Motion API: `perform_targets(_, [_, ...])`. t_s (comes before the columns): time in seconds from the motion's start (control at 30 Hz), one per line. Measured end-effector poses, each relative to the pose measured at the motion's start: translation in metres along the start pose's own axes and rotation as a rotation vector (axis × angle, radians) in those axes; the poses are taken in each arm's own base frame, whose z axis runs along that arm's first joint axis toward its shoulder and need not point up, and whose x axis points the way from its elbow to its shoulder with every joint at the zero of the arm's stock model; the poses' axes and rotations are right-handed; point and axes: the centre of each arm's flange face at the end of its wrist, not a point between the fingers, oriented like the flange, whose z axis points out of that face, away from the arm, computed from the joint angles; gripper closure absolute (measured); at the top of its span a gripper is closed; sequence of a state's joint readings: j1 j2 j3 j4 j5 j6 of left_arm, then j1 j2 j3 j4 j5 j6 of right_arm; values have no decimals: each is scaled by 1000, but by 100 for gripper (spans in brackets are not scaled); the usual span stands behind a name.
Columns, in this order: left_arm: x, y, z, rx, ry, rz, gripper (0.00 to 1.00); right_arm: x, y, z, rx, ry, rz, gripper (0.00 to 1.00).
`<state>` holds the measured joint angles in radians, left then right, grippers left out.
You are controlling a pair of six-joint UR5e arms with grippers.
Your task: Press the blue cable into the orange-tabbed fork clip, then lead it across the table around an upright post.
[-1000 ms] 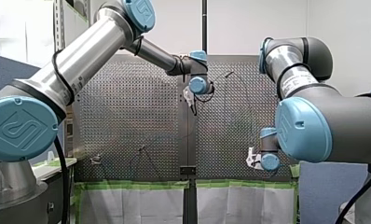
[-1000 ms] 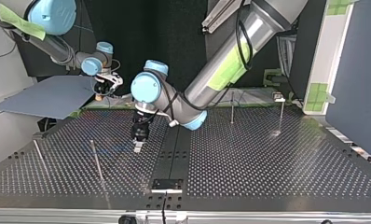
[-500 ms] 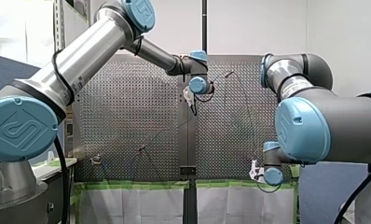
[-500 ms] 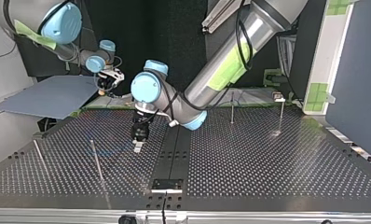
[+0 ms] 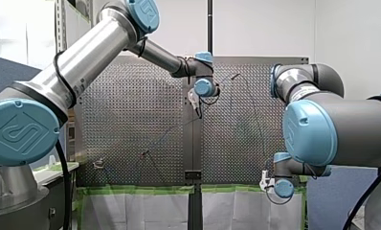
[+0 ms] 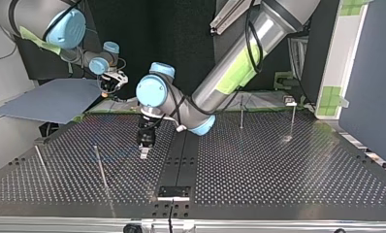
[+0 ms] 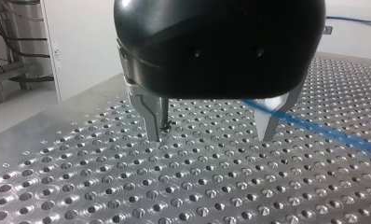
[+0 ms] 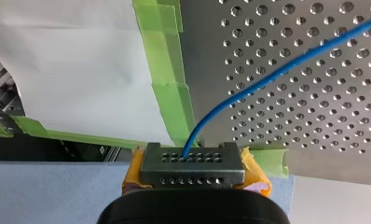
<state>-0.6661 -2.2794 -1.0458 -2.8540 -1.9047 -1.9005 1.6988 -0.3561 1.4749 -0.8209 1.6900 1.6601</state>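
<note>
The blue cable (image 8: 249, 86) comes out of my right gripper (image 8: 192, 164), which is shut on it between yellow pads, just past the table's taped near edge (image 8: 172, 100). In the front view my right gripper (image 5: 265, 182) hangs low at the right. My left gripper (image 7: 211, 135) stands open over the perforated plate, metal fingers (image 7: 151, 120) apart and nothing between them. The cable (image 7: 314, 128) runs in front of one finger, above the plate. A thin dark peg (image 7: 164, 114) stands beside the other finger. In the top view my left gripper (image 6: 143, 153) points down near the middle. I cannot make out the orange-tabbed clip.
Thin upright posts stand on the plate: two at the top view's left (image 6: 101, 170) (image 6: 40, 162) and two at its far right (image 6: 242, 115) (image 6: 293, 116). A grey board (image 6: 50, 99) lies off the far left corner. A black strip (image 6: 181, 155) runs down the table's middle.
My right gripper has drawn back toward and past the table's near edge in the front view, taking the blue cable along. My left arm has stayed where it was.
</note>
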Motion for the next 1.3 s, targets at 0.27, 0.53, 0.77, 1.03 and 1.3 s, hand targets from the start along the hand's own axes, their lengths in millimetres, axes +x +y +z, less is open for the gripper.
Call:
perform_targets(0.27, [1, 4, -4, -44, 11, 9, 1, -2, 1, 10, 17, 13, 24, 100])
perform_targets(0.53, [4, 10, -11, -109, 49, 29, 1, 1, 4, 15, 39, 12, 41, 100])
perform_targets(0.77, [-1, 11, -14, -150, 76, 4, 1, 1, 4, 16, 45, 10, 42, 100])
perform_targets(1.03, [-10, 13, -14, -162, 116, -25, 1, 0, 5, 15, 45, 5, 46, 100])
perform_targets(1.3, [-6, 16, -20, -146, 203, -7, 1, 0, 4, 15, 46, 3, 53, 100])
